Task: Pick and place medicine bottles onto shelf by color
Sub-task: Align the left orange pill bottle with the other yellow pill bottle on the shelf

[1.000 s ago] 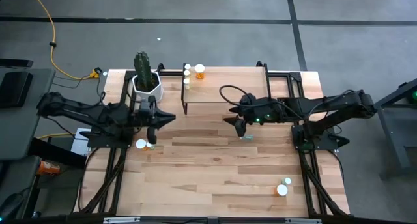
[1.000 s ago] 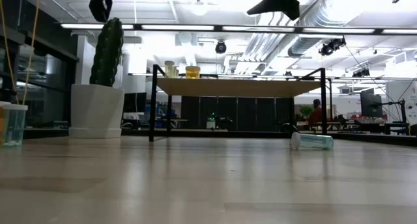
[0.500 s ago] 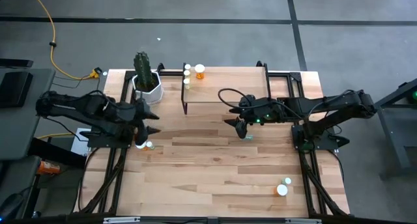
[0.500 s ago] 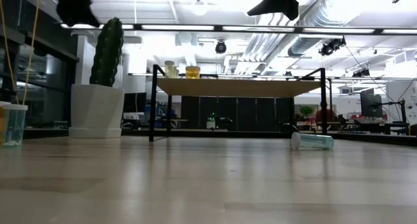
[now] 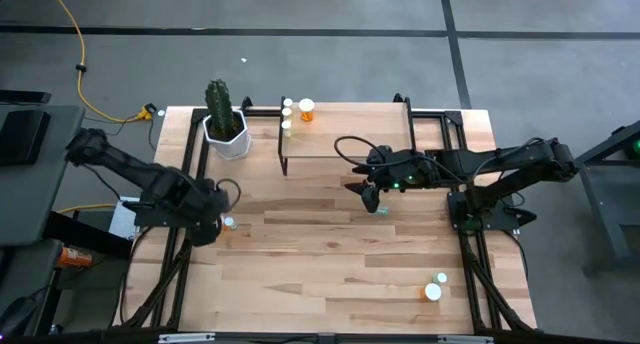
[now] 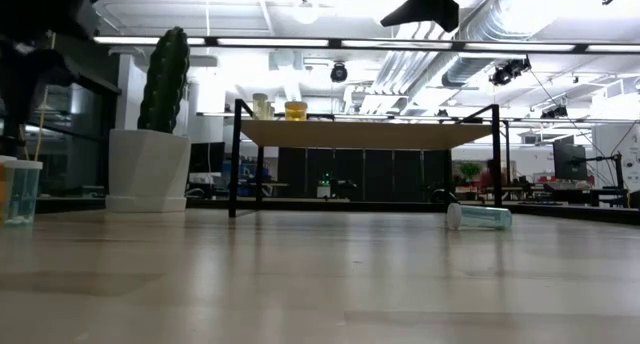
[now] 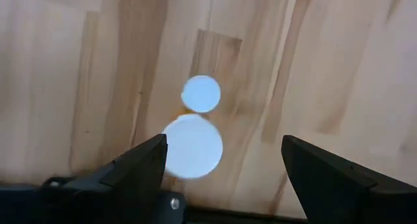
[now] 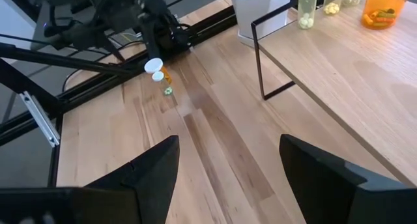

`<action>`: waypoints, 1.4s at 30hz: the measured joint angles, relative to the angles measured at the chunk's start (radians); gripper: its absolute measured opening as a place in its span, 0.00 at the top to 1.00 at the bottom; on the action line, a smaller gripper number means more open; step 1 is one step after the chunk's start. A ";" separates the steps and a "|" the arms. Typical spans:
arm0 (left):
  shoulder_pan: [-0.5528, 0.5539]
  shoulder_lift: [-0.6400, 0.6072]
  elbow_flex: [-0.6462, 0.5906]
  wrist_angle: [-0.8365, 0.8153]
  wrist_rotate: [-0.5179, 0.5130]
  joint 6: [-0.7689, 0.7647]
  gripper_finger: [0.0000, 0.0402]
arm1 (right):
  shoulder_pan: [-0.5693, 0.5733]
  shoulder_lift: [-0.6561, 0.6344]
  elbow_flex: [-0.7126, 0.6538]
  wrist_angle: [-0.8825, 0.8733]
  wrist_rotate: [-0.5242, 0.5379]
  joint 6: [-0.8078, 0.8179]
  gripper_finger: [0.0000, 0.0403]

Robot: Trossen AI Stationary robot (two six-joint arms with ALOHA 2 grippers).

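Note:
Two medicine bottles stand upright near the table's left edge; the left wrist view looks down on their white caps (image 7: pixel 192 146) (image 7: pixel 201 94). My left gripper (image 5: pixel 215 222) points down over them, open, with the nearer cap between its fingers (image 7: pixel 140 165) and untouched. Another bottle (image 5: pixel 380 210) lies on its side at mid-table. My right gripper (image 5: pixel 370 196) hovers open above that bottle. The shelf (image 5: pixel 345 134) at the far side carries an orange bottle (image 5: pixel 306 109) and three pale ones (image 5: pixel 287 114). Two more bottles (image 5: pixel 436 286) stand at the near right.
A cactus in a white pot (image 5: pixel 222 119) stands just left of the shelf, on the far side of my left gripper. Black frame rails run along the table's left (image 5: pixel 185 184) and right (image 5: pixel 465 184) sides. Bare wood lies between the two grippers and toward the near edge.
My left gripper has drawn back toward the table's left edge and sunk. It has tipped from pointing level toward the right to pointing down over the two bottles, and its fingers have opened. The bottles have not moved.

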State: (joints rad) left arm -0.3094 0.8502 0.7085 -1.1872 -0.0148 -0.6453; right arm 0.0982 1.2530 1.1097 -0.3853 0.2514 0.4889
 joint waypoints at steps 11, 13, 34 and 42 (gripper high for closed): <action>-0.153 0.204 -0.027 0.041 -0.112 -0.035 0.27 | 0.000 0.001 0.000 -0.010 0.000 0.000 0.36; -0.157 0.251 -0.027 0.041 -0.113 -0.043 0.27 | 0.000 0.001 0.000 -0.011 0.003 0.000 0.36; -0.156 0.302 0.013 0.025 -0.042 -0.163 0.27 | 0.000 0.001 0.000 -0.017 0.007 0.000 0.36; -0.241 0.206 0.109 0.025 0.043 -0.139 0.28 | 0.000 0.001 0.000 -0.021 0.007 0.000 0.36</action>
State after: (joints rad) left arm -0.5499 1.0558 0.8175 -1.1617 0.0285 -0.7847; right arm 0.0982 1.2537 1.1095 -0.4065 0.2588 0.4889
